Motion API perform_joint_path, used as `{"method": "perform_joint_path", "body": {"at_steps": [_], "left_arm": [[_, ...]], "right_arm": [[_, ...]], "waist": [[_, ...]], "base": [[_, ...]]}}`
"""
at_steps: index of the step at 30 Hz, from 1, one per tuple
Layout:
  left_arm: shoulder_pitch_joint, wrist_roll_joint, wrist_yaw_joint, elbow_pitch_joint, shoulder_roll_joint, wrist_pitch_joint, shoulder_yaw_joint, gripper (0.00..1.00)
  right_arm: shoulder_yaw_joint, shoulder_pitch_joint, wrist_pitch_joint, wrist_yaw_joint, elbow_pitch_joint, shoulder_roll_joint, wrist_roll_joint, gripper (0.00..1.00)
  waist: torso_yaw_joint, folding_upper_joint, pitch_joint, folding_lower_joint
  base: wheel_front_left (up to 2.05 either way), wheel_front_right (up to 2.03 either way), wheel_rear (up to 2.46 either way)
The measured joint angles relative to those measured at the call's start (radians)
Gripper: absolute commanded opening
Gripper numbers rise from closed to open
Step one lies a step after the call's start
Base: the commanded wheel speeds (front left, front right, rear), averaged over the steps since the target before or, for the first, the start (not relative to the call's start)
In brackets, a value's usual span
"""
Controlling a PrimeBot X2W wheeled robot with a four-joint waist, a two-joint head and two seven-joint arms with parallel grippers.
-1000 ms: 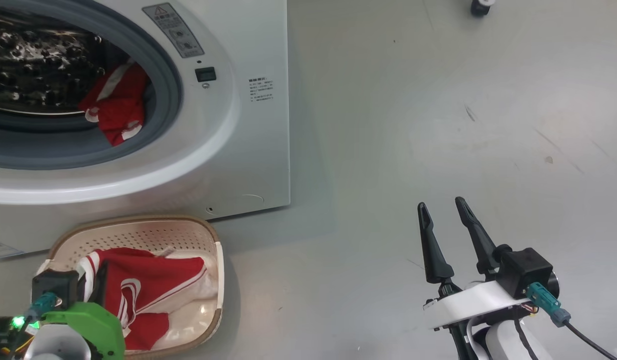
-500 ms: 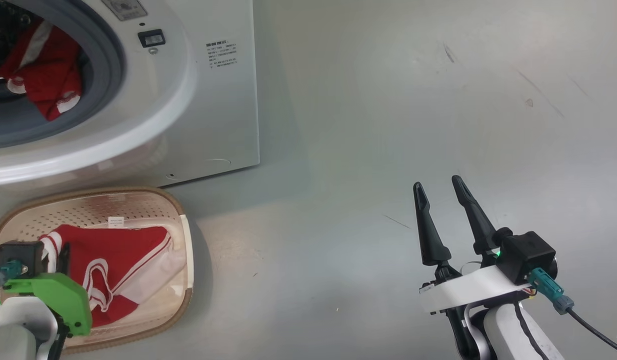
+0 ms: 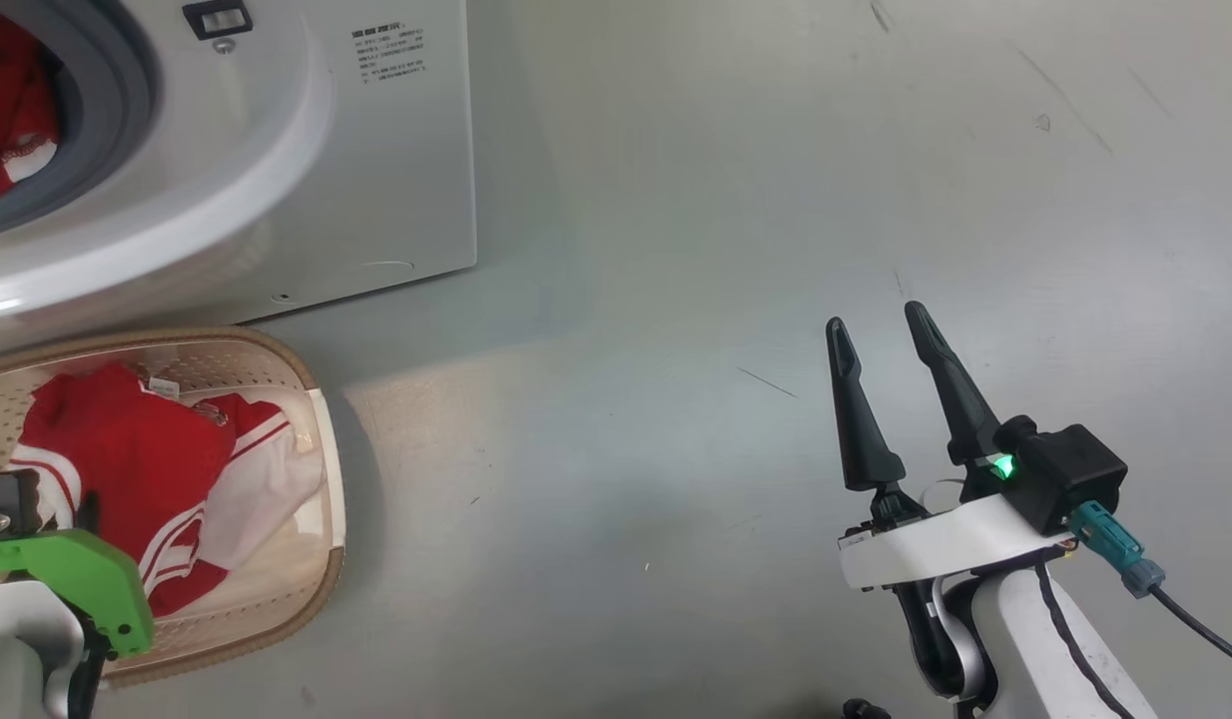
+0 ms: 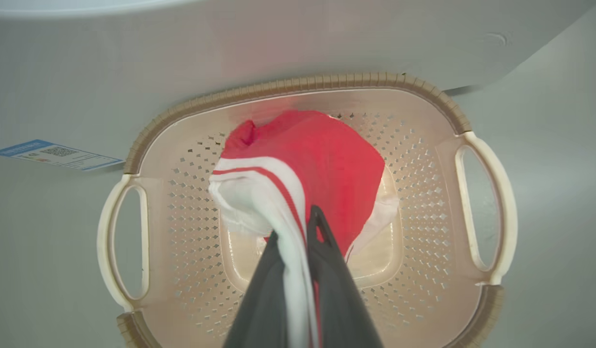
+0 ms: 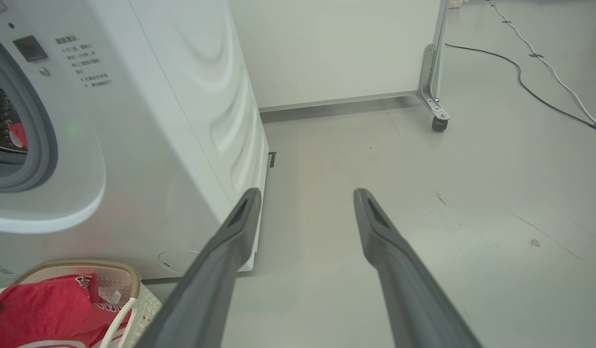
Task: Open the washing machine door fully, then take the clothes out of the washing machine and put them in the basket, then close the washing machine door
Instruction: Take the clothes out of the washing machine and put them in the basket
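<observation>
My left gripper [image 4: 295, 222] is shut on a red garment with white stripes [image 4: 327, 159], one of the clothes, and holds it over the middle of the cream basket [image 4: 298, 82]. From the head view, the garment [image 3: 127, 459] is bunched inside the basket [image 3: 316, 469], past my green left wrist [image 3: 67, 584]. The basket stands on the floor against the white washing machine [image 3: 376, 150]. More red fabric [image 3: 7, 100] lies in the drum opening, behind the grey gasket. The washing machine door is out of view. My right gripper [image 3: 876, 318] hangs open over bare floor, with nothing between its fingers [image 5: 230, 232].
A blue label [image 4: 56, 154] is stuck low on the washer front. Behind the washer's right side stands a white panel on a castor [image 5: 439, 122], and cables [image 5: 520, 72] trail over the floor at the far right. Grey floor stretches to the right of the washer.
The head camera has swung, so the washer and basket now sit further left in the picture. The garment in the basket looks more bunched up. The right gripper stays open.
</observation>
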Motion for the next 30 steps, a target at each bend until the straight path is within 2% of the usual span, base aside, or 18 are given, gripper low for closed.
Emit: {"method": "perform_joint_path", "body": {"at_steps": [5, 18, 19, 20, 30], "left_arm": [[-0.008, -0.010, 0.015, 0.062, -0.003, -0.001, 0.017, 0.00], [-0.065, -0.010, 0.013, 0.145, -0.011, -0.043, 0.011, 0.00], [-0.067, -0.009, 0.014, 0.151, -0.010, -0.047, 0.009, 0.84], [-0.069, -0.009, 0.015, 0.158, -0.011, -0.052, 0.008, 1.00], [-0.077, -0.008, 0.014, 0.233, -0.035, -0.096, -0.007, 1.00]], "right_arm": [[-0.002, -0.005, 0.000, -0.006, 0.000, 0.001, -0.002, 1.00], [-0.001, -0.020, 0.000, -0.007, 0.008, 0.003, -0.007, 1.00], [-0.001, -0.022, 0.000, -0.007, 0.008, 0.003, -0.007, 1.00], [-0.001, -0.023, 0.000, -0.007, 0.009, 0.003, -0.007, 1.00], [-0.007, -0.030, 0.000, -0.007, 0.032, 0.006, -0.007, 1.00]], "waist": [[0.001, 0.0000, 0.012, 0.0000], [0.010, 0.0000, 0.012, 0.0000], [0.011, 0.0000, 0.011, 0.0000], [0.012, 0.0000, 0.010, 0.0000], [0.025, 0.0000, -0.026, 0.0000]], "base": [[0.00, 0.00, 0.00], [0.00, 0.00, 0.00], [0.00, 0.00, 0.00], [0.00, 0.00, 0.00], [0.00, 0.00, 0.00]]}}
